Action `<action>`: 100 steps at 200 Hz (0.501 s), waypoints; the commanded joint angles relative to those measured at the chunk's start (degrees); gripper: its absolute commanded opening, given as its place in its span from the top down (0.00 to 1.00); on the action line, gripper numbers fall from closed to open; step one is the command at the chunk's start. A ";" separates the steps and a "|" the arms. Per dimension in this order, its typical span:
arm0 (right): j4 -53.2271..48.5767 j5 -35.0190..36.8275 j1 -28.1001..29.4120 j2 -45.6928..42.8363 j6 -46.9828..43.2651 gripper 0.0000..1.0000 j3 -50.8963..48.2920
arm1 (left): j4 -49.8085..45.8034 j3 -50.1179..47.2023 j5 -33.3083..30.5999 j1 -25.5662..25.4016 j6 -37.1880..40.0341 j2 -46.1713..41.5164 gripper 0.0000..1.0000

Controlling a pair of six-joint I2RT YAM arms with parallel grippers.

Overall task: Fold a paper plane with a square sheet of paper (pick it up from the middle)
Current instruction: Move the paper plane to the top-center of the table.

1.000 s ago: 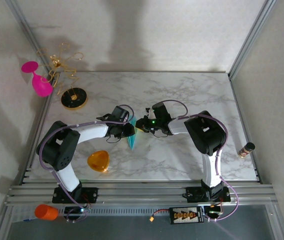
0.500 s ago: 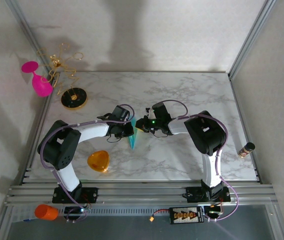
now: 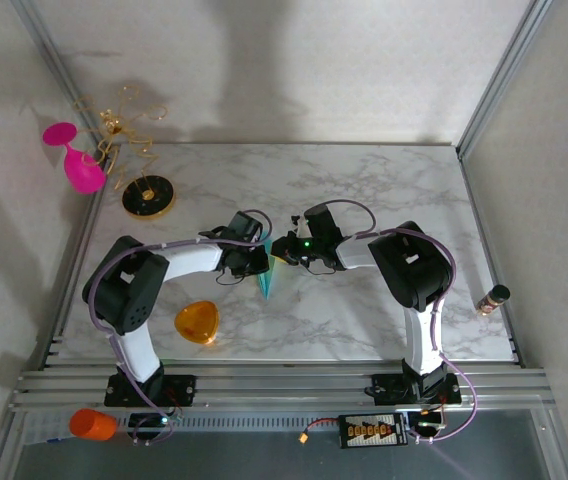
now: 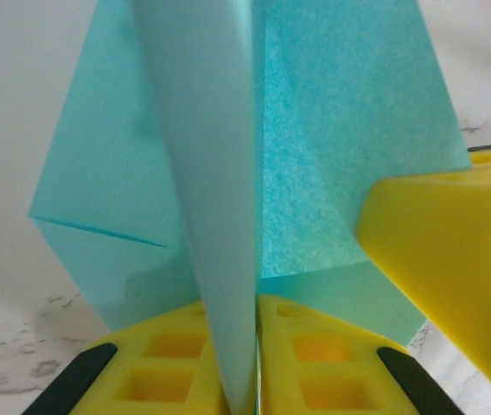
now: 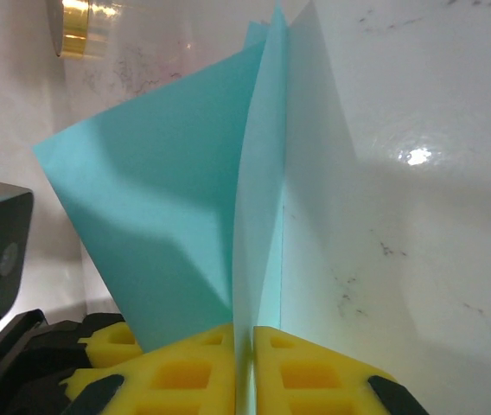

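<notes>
Left gripper [image 3: 261,263] has closed, joining right gripper [image 3: 278,250] pinching paper plane [image 4: 332,173] along its edge.

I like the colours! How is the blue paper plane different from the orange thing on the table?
The paper plane is teal, thin and pointy; the orange piece is rounded. The plane is pinched by the left gripper and right gripper; the orange piece lies alone on the table. Both look roughly triangular.
</notes>
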 commanded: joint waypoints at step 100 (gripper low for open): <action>-8.11 11.37 -1.74 -8.13 -5.63 0.61 0.08 | -7.76 6.02 -3.62 -0.53 3.23 -1.03 0.96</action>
